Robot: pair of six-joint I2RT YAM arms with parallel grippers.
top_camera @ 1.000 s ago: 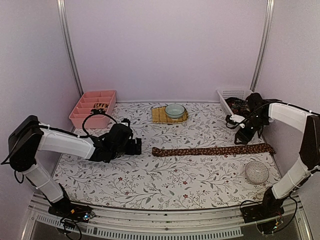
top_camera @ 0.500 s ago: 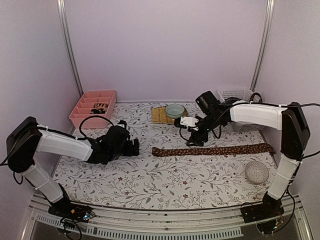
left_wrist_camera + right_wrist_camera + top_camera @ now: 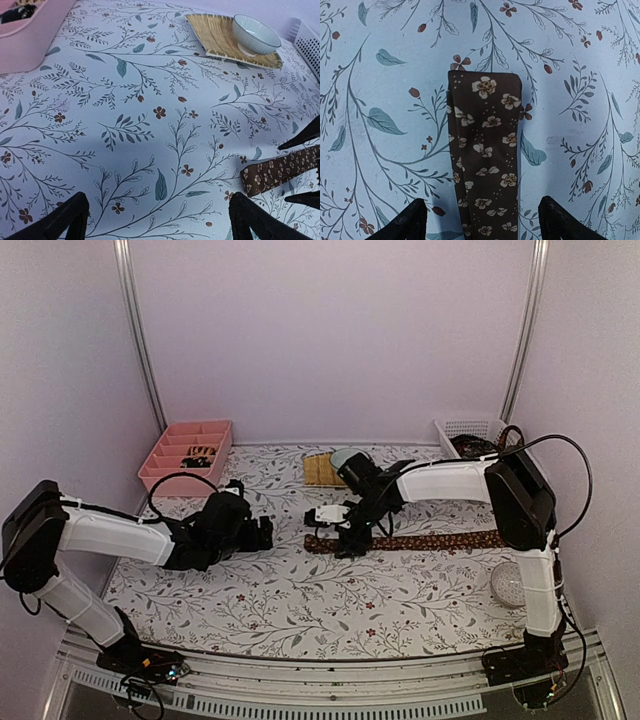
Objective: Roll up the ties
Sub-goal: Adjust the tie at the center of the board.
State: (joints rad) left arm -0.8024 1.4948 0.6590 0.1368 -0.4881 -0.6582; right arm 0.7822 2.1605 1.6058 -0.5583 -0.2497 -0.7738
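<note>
A long dark brown tie with small cream flowers [image 3: 420, 540] lies flat across the middle of the table, its narrow end at the left. My right gripper [image 3: 343, 537] is open and hovers over that narrow end [image 3: 485, 150], one finger on each side of the fabric, not touching it. My left gripper [image 3: 268, 533] is open and empty, low over the cloth to the left of the tie's end [image 3: 280, 172]. A small rolled tie [image 3: 201, 455] sits in the pink tray [image 3: 185, 456]. More dark ties lie in the white basket [image 3: 470, 440].
A pale bowl [image 3: 256, 35] stands on a yellowish woven mat [image 3: 220, 35] at the back middle. A round patterned dish [image 3: 512, 583] sits at the front right. The table has a floral cloth [image 3: 300, 590].
My right arm has swung from the white basket at the right across to the tie's left end. My left gripper has drifted slightly back and left.
</note>
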